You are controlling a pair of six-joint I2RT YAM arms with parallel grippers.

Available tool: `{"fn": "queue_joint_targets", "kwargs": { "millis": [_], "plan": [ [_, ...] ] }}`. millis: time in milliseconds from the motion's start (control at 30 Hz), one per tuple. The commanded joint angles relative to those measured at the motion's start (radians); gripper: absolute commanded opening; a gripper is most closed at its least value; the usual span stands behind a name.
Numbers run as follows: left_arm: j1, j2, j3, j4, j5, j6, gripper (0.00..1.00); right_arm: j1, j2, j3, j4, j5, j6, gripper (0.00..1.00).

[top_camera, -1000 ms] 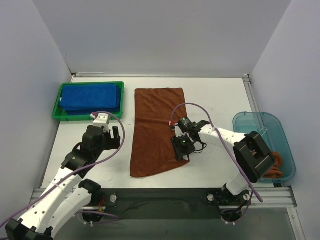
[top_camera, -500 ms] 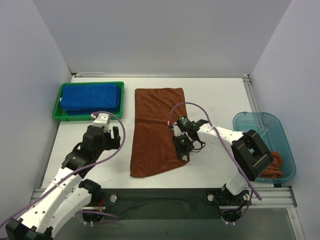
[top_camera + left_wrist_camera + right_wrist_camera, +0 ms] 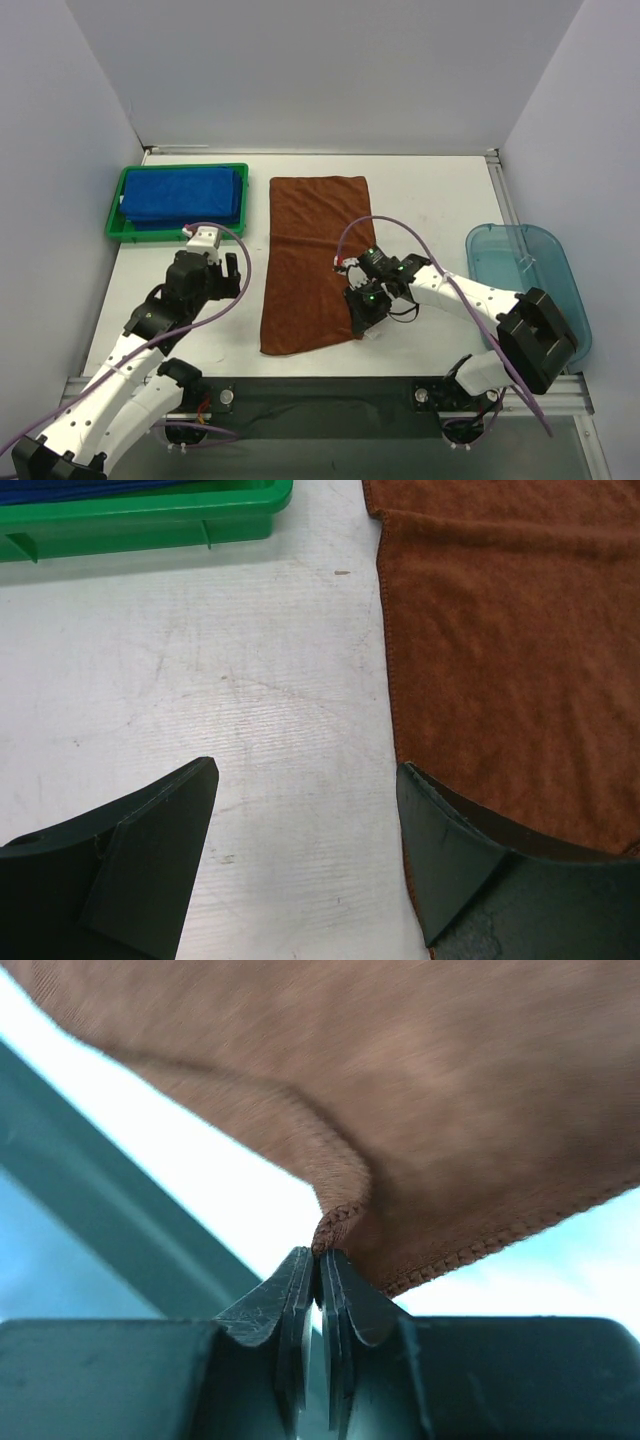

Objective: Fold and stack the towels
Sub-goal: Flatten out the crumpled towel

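while clenched on the near right corner of the rust-brown towel (image 3: pixel 315 262), holds only a thin bite of hem in the right tool (image 3: pixel 321 1258). seems to hold that corner just off the tabletop (image 3: pixel 430 200); leaves the rest lying flat and lengthwise between the arms. hangs the left tool (image 3: pixel 305 768) released over bare tabletop just beside the towel's left edge, grasping nothing. could lose the hem on a quick pull, given so shallow a pinch. could drag the whole cloth rather than fold it, with nothing pinning the far end. could fold skewed, with one corner held only. shows the pinch and bunched hem in right wrist view alone; hides both under the tool from top. gives the full towel outline from top only, and blue towels (image 3: pixel 182 192) in the green tray (image 3: pixel 118 190) from top and left wrist.
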Motion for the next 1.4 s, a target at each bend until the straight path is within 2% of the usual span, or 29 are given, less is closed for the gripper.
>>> {"fn": "queue_joint_targets", "kwargs": {
  "millis": [0,167,333,400,467,633,767,833,933,1200,1367],
  "plan": [
    [0.007,0.005,0.029,0.046,0.003,0.011,0.83,0.072,-0.026,-0.019,-0.08,-0.098,0.046,0.1],
    [0.009,0.015,0.03,0.046,0.005,0.011,0.82,0.152,-0.023,-0.079,-0.143,-0.016,0.142,0.14],
    [0.009,0.018,0.027,0.046,0.002,0.01,0.82,0.211,-0.101,-0.166,-0.151,0.084,0.261,0.18],
    [0.01,0.023,0.027,0.046,0.002,0.01,0.82,0.228,-0.159,-0.193,-0.157,0.104,0.289,0.22],
    [0.01,0.029,0.029,0.044,0.006,0.008,0.82,0.236,-0.214,-0.208,-0.163,0.123,0.312,0.32],
    [0.01,0.041,0.029,0.049,0.035,0.004,0.82,0.25,-0.331,-0.197,-0.174,0.132,0.317,0.4],
    [0.01,0.049,0.026,0.056,0.066,-0.009,0.82,0.254,-0.426,-0.174,-0.176,0.175,0.324,0.39],
    [0.01,0.064,0.026,0.064,0.109,-0.03,0.82,0.253,-0.434,-0.165,-0.173,0.195,0.335,0.35],
    [0.009,0.098,0.033,0.069,0.155,-0.044,0.82,0.254,-0.397,-0.162,-0.147,0.212,0.349,0.32],
    [0.01,0.113,0.035,0.066,0.133,-0.018,0.82,0.28,-0.225,-0.197,-0.058,0.193,0.363,0.2],
    [0.01,0.115,0.033,0.065,0.14,-0.016,0.82,0.363,-0.181,-0.214,-0.071,0.141,0.392,0.17]
  ]
}}
